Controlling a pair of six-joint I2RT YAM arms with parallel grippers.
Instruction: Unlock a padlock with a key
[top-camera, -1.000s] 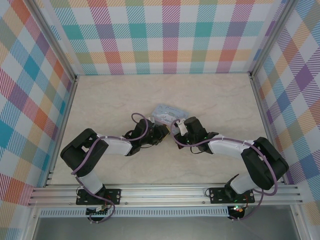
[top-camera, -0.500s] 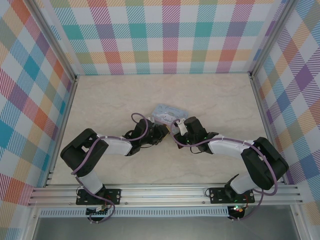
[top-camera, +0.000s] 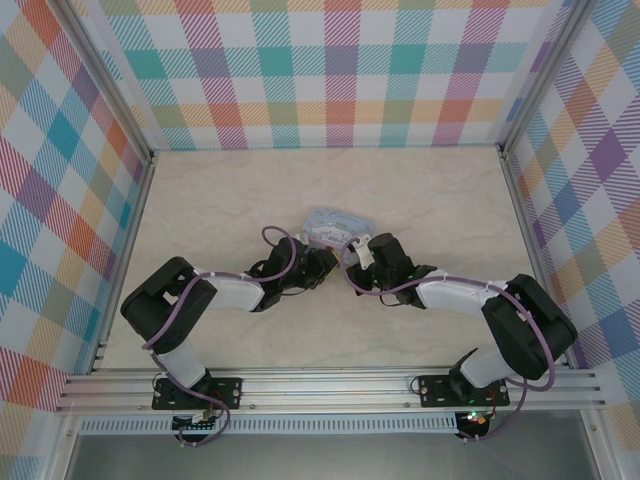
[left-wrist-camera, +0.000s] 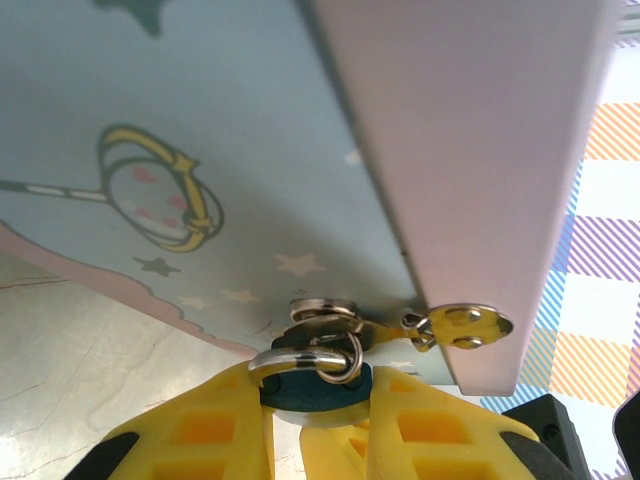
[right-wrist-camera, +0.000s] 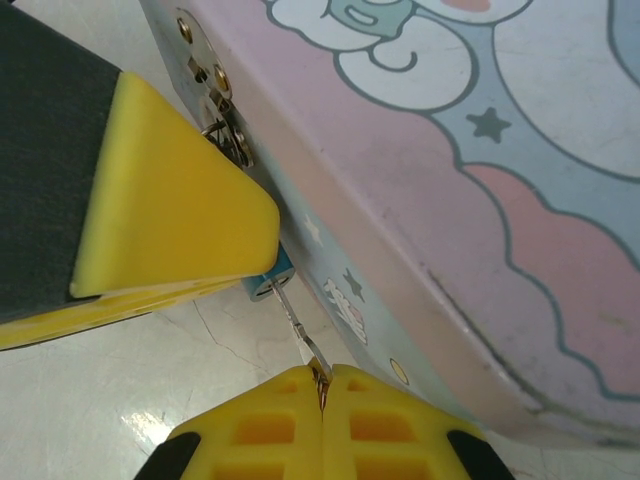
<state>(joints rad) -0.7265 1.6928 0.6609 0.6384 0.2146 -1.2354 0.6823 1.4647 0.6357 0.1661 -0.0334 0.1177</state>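
We pick up the left gripper (left-wrist-camera: 318, 402) at the tin's (left-wrist-camera: 200, 150) lower edge, clenched around the padlock (left-wrist-camera: 312, 388). The lock's silver shackle (left-wrist-camera: 300, 355) sits just beside the tin's hasp (left-wrist-camera: 460, 322). From the right wrist camera, the padlock's blue end pokes out against the tin's side wall. The key (right-wrist-camera: 295, 325), 1 thin sliver, reaches that end at its tip. The right gripper (right-wrist-camera: 322, 382) sits just off the tin's side, pinched tight on the key's other end.

Enclosure: pastel plaid walls (top-camera: 340, 70) stand on three sides of cream marble-look tabletop (top-camera: 230, 190), aluminium rail (top-camera: 330, 385) runs along near edge.
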